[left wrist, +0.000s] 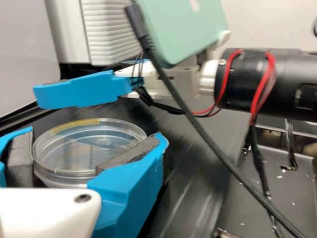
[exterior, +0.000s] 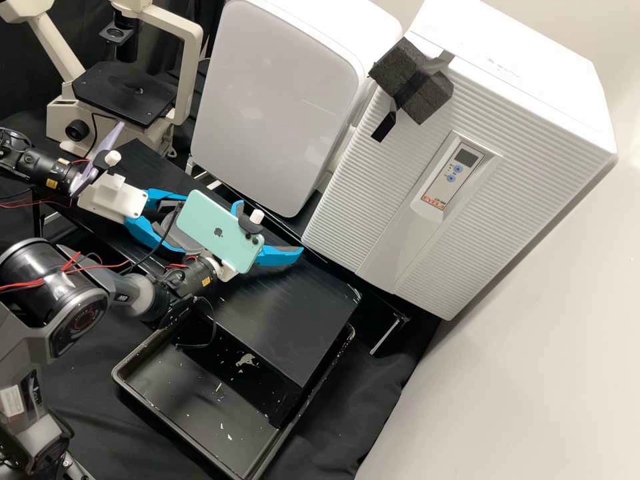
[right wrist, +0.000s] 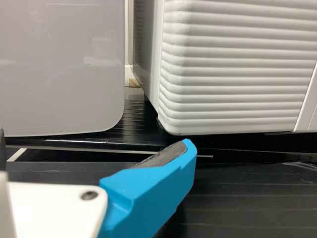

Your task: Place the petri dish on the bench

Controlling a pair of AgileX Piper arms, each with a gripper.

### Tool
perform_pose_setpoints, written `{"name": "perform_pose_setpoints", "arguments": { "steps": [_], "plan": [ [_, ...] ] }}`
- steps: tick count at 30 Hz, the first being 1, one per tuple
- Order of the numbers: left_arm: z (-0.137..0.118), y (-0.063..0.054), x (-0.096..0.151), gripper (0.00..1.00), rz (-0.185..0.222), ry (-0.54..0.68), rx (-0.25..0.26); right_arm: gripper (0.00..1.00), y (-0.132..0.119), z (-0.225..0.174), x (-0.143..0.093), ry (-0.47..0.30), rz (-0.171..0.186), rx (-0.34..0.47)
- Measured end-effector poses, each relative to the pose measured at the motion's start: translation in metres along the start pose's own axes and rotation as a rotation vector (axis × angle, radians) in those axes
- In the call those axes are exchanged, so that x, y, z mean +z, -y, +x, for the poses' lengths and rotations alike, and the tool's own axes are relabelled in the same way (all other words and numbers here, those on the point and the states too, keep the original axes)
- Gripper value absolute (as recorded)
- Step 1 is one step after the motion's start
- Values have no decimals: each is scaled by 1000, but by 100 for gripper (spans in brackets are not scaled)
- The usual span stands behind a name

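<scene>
We see the left pincer (left wrist: 93, 135) holding a petri dish (left wrist: 74, 148) near the wide-spread right pincer (right wrist: 94, 139); a bump could tip it loose.

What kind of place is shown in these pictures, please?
It looks like a laboratory, probably one for biology: a microscope stands behind the bench, near a large white cabinet with a control panel, and there is a petri dish.

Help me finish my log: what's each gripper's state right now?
Left gripper: closed, holding the petri dish between its fingers.
Right gripper: open, holding nothing.
</scene>
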Motion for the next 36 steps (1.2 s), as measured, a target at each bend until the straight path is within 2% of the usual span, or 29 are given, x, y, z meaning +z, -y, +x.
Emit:
{"name": "perform_pose_setpoints", "arguments": {
  "steps": [6,7,27,31,36],
  "plan": [
    [2,0,-3,0,-7,-2,5,100,0,0,0,0,0,0],
    [2,0,-3,100,-7,-2,5,100,0,0,0,0,0,0],
    [-1,1,-13,100,-21,-28,11,100,0,0,0,0,0,0],
    [-8,3,-15,100,-30,-32,14,100,0,0,0,0,0,0],
    [-30,5,-20,100,-53,-41,39,100,0,0,0,0,0,0]
  ]
}}
